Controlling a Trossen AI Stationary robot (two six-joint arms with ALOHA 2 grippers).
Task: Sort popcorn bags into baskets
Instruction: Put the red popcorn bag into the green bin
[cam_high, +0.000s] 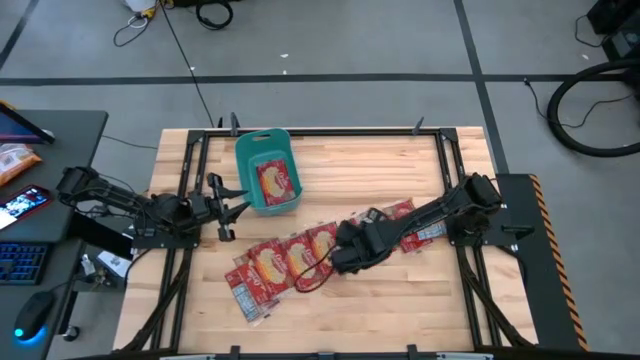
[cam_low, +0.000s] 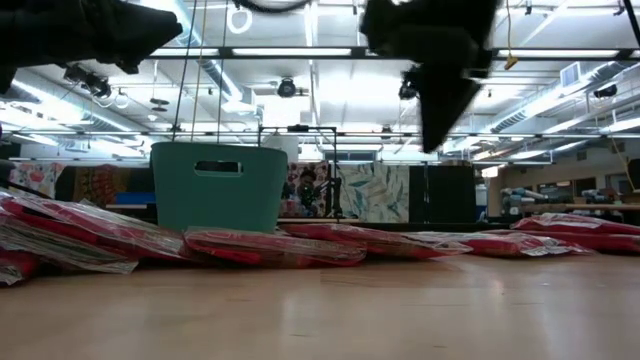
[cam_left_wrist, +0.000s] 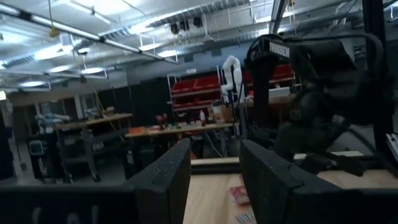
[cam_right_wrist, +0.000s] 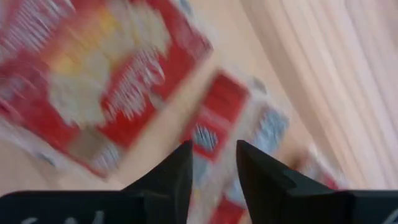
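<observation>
Several red popcorn bags (cam_high: 300, 258) lie flat in an overlapping row across the middle of the table, also in the low view (cam_low: 275, 245). One more bag (cam_high: 277, 181) lies inside the teal basket (cam_high: 250, 160), which stands toward the far edge (cam_low: 219, 186). My right gripper (cam_high: 340, 256) hovers open over the row, pointing down at the bags (cam_right_wrist: 112, 81), with nothing between its fingers (cam_right_wrist: 213, 171). My left gripper (cam_high: 232, 210) waits open and empty just left of the basket, held level above the table (cam_left_wrist: 214, 177).
Black frame rails (cam_high: 190, 160) run along the table's left and right sides. The near part of the table top (cam_high: 380, 310) is bare wood. A desk with a phone and keyboard (cam_high: 25, 205) stands beyond the left edge.
</observation>
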